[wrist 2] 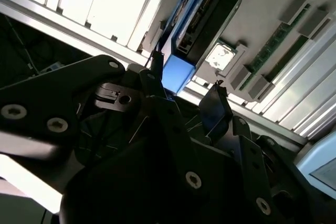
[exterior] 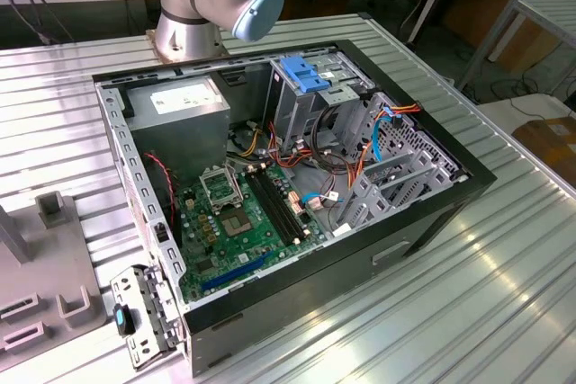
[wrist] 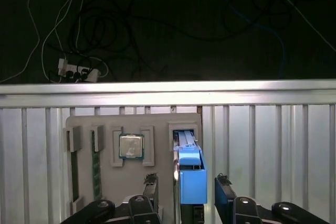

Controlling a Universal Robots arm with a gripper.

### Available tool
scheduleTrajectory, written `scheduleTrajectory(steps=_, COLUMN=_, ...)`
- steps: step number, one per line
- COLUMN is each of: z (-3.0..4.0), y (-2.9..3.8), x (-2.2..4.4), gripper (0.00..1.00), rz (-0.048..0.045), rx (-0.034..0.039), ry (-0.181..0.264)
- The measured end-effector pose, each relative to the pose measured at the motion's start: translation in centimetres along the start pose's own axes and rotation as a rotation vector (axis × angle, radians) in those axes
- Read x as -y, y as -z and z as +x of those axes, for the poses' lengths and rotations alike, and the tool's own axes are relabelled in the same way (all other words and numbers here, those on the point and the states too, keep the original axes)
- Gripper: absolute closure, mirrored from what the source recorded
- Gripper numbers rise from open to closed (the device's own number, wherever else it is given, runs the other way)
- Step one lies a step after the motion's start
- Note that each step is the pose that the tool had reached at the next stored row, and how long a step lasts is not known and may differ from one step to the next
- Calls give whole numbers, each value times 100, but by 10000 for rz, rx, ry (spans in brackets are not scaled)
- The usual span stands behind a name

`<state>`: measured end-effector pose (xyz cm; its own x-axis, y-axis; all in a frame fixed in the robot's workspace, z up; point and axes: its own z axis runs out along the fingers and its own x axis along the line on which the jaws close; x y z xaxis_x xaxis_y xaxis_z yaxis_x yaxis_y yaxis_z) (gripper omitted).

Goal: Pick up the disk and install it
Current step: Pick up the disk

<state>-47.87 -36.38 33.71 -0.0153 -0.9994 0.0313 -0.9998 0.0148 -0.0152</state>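
The gripper (wrist: 187, 182) hangs over the disk (wrist: 191, 174), jaws apart, one finger on each side of its light-blue carrier end with a gap at both; the disk stands on edge in a slot along one side edge of a grey holder (wrist: 105, 203), close to the slatted tabletop's (wrist: 273, 156) edge rail; bare slats lie open beside that slot; a processor chip (wrist: 130, 146) and memory sticks (wrist: 96, 166) fill the neighbouring pockets; past the rail, cables (wrist: 79, 66) lie on dark floor; in the exterior view an open computer case (exterior: 297, 177) takes the tabletop's middle, wires crowding its drive cage (exterior: 310, 101).
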Motion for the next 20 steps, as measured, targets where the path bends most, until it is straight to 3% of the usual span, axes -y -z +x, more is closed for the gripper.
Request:
scheduleTrajectory(steps=6, z=-2, y=-113, x=-8, gripper=45, rz=-2, rx=2, ry=67)
scheduleTrajectory(steps=12, z=-9, y=-284, x=-20, gripper=45, rz=1, rx=5, ry=130)
scheduleTrajectory(steps=17, z=-23, y=-350, x=-21, gripper=45, rz=-11, rx=16, ry=128)
scheduleTrajectory(steps=20, z=-30, y=-357, x=-21, gripper=45, rz=-21, rx=15, ry=130)
